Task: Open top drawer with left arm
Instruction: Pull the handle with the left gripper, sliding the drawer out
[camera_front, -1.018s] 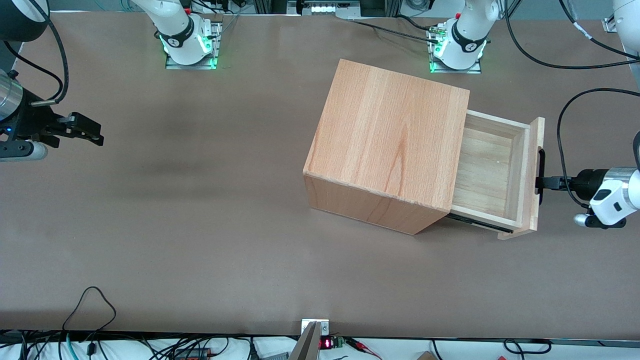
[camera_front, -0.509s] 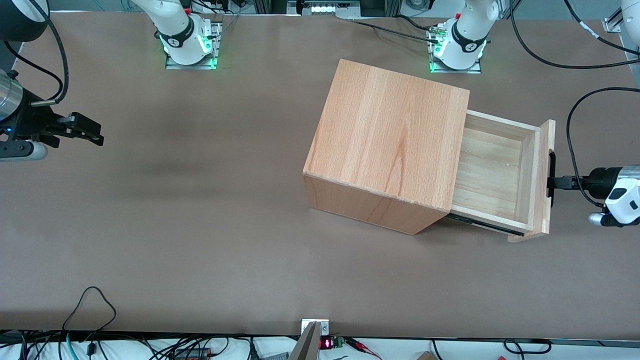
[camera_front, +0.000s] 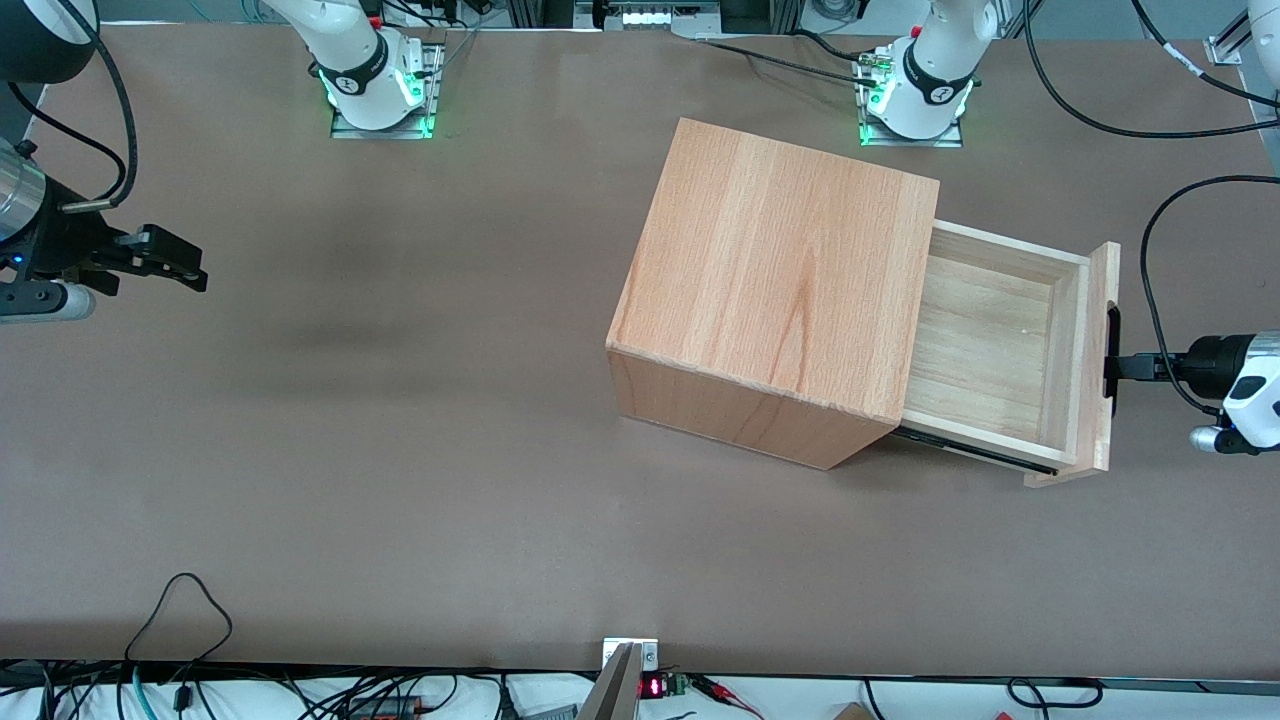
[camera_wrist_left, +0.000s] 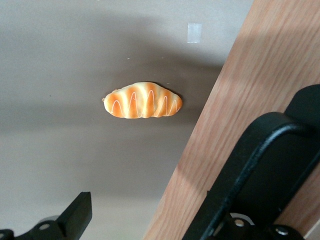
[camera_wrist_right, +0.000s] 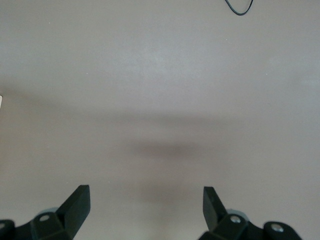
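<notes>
Pincer tips hidden at top drawer handle.

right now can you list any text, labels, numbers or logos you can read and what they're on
No text can be read in full.
Red digits glow on a small display at the table edge nearest the front camera: too small to read.
A round mark sits on each arm base's black band: too small to read.
The cabinet, top drawer, its handle and the bread roll carry no writing.
The left arm's hand at the handle shows no label.
</notes>
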